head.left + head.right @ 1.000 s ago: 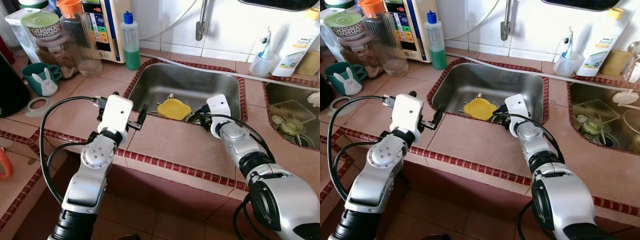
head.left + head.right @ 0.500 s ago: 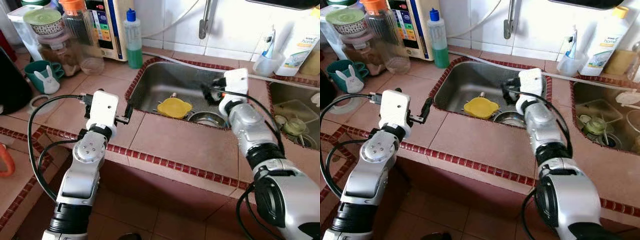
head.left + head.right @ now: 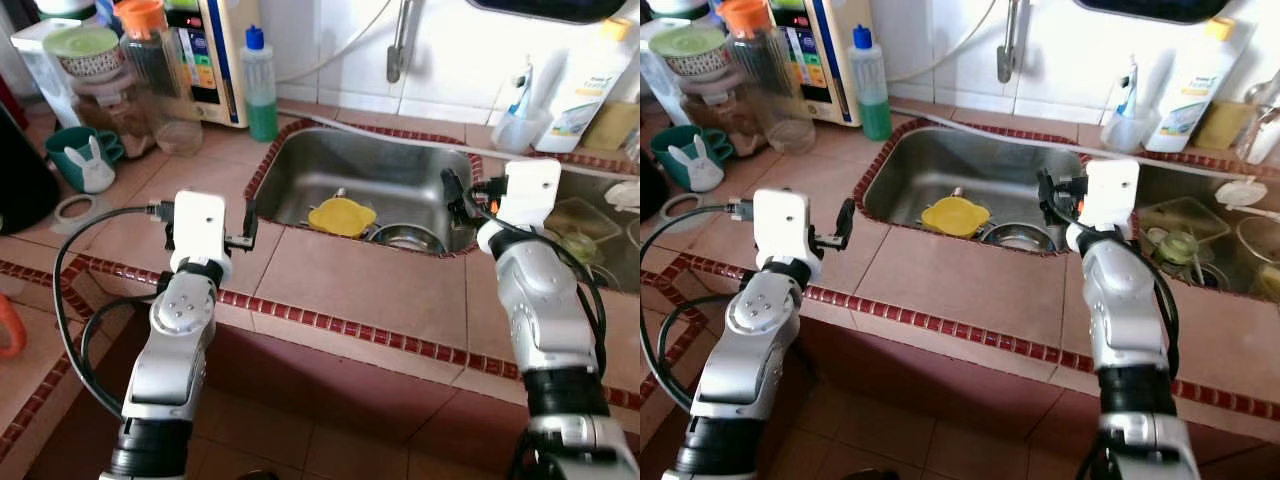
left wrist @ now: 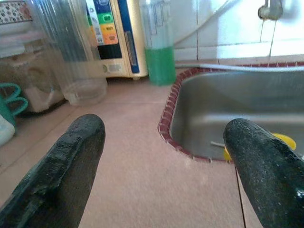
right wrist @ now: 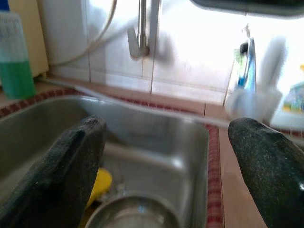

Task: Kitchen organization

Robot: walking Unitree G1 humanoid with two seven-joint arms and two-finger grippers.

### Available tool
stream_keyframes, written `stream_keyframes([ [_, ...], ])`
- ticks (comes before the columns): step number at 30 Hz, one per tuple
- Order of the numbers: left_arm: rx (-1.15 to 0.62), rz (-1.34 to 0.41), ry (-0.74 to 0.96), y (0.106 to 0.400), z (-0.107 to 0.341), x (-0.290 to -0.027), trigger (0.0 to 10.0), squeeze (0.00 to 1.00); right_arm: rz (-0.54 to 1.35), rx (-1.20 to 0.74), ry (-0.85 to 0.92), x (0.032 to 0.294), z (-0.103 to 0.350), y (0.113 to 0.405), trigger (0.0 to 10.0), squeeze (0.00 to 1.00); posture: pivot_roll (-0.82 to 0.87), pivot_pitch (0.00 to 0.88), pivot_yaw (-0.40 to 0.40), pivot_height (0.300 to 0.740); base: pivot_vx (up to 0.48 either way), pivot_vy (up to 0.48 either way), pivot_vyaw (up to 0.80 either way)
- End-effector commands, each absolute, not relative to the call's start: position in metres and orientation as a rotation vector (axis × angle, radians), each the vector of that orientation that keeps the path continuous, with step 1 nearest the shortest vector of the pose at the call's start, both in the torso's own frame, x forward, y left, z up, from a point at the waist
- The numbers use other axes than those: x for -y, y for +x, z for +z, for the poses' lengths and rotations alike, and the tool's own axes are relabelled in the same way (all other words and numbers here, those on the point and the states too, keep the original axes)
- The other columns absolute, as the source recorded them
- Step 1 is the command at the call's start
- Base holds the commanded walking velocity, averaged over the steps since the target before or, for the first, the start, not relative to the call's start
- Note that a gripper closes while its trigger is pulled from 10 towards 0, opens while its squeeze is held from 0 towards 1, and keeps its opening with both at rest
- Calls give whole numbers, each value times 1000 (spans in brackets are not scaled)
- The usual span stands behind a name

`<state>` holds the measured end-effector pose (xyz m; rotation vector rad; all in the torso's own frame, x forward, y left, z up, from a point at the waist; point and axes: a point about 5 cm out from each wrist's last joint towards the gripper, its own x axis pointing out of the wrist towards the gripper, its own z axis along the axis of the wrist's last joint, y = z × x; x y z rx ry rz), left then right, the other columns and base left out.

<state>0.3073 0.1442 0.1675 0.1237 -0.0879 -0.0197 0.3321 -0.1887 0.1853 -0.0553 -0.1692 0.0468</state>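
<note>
My right gripper (image 3: 1045,196) has come up out of the steel sink (image 3: 375,165) — a second ago it was down by the yellow lid (image 3: 341,216) on the sink floor, and now it hangs above the sink's right rim, fingers spread and holding nothing. So I judge the reach came away empty: the yellow lid lies where it was, flat on the sink floor towards the front, with a round steel bowl (image 3: 405,238) just beside it, and the tidying of the sink is not yet started. My left gripper (image 3: 250,223) has drawn back a little too; it hovers over the counter (image 3: 340,285) left of the sink, jaws wide and empty. The counter is terracotta tile with a red-brick trim — behind the sink stand a tap and white wall tiles, a green soap bottle (image 3: 261,84) at its back left corner, a second basin with dishes to its right.
</note>
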Motion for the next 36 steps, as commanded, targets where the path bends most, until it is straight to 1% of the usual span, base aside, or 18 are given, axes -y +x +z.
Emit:
stream_keyframes([
  [1,93,-22,103,303,171,-143,10000,0,64,196,-54,179,194,325,10000,1000,-39,3,29,740,0,0,0],
  [7,81,-8,113,297,165,-145,10000,0,92,210,-50,166,199,317,10000,1000,-38,1,26,740,0,0,0],
  [9,69,-18,87,296,164,-144,10000,0,101,215,-55,164,200,316,10000,1000,-36,0,23,740,0,0,0],
  [10,68,-22,69,296,164,-143,10000,0,100,205,-56,163,199,314,10000,906,-38,3,22,740,0,0,0],
  [11,71,-26,62,295,165,-142,10000,0,102,197,-59,162,198,314,10000,906,-38,3,22,740,0,0,0],
  [12,78,-32,58,295,166,-141,10000,0,105,189,-62,162,197,314,10000,851,-36,5,22,740,0,0,0],
  [13,84,-34,62,295,166,-141,10000,0,106,184,-61,162,197,313,10000,533,-36,5,21,740,0,0,0],
  [14,85,-36,57,294,167,-141,10000,0,108,174,-66,162,195,314,10000,114,-37,5,22,740,0,0,0],
  [15,84,-38,51,294,167,-140,10000,0,108,164,-64,162,195,313,10000,0,-38,5,23,740,0,0,-569],
  [27,66,-50,-19,299,170,-135,10000,0,119,138,-67,158,196,315,10000,0,-39,18,19,740,0,0,-765],
  [36,62,-66,6,295,170,-135,10000,0,144,135,-48,152,196,315,10000,0,-24,28,22,740,0,0,0],
])
